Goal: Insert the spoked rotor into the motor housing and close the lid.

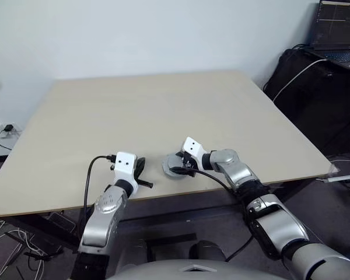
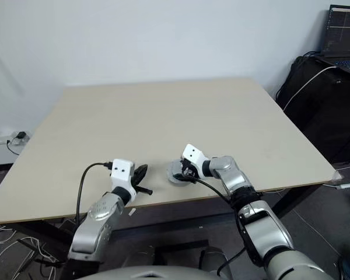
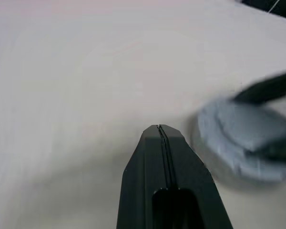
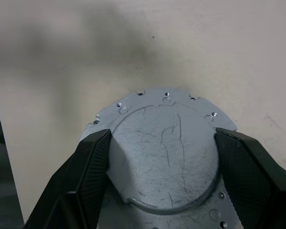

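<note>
1. The lid [image 4: 164,157], a silver-grey metal disc with a raised, scratched round centre and a flat flange pierced by small holes, lies on the table near its near edge, a little right of the middle.
2. The right gripper [image 4: 162,164] spans the lid's raised centre; its two black textured fingers [image 4: 88,167] stand wide, one against each side of the raised part, the lid held between them.
3. In the head views the right gripper [image 1: 184,166] points left and slightly down, reaching the lid [image 1: 174,167] from the right.
4. The left gripper [image 3: 158,131] is just left of the lid, apart from it; its fingers are pressed fully together, with nothing between them. The left wrist view shows the lid [image 3: 243,143] blurred beside the fingertips.
5. A black cable [image 1: 93,169] loops from the left wrist toward the near table edge.
6. The table [image 1: 151,111] is a broad, pale beige, matt slab, bare across its middle and far parts.
7. Behind the table stands a plain pale wall [image 1: 134,35].
8. At far right, a dark stand carries an open laptop [image 1: 338,29]; a white cable [image 1: 294,76] trails from it.
9. At far left, a wall socket with a plug [image 1: 6,129] sits low, and loose cables [image 1: 0,233] lie on the floor.
</note>
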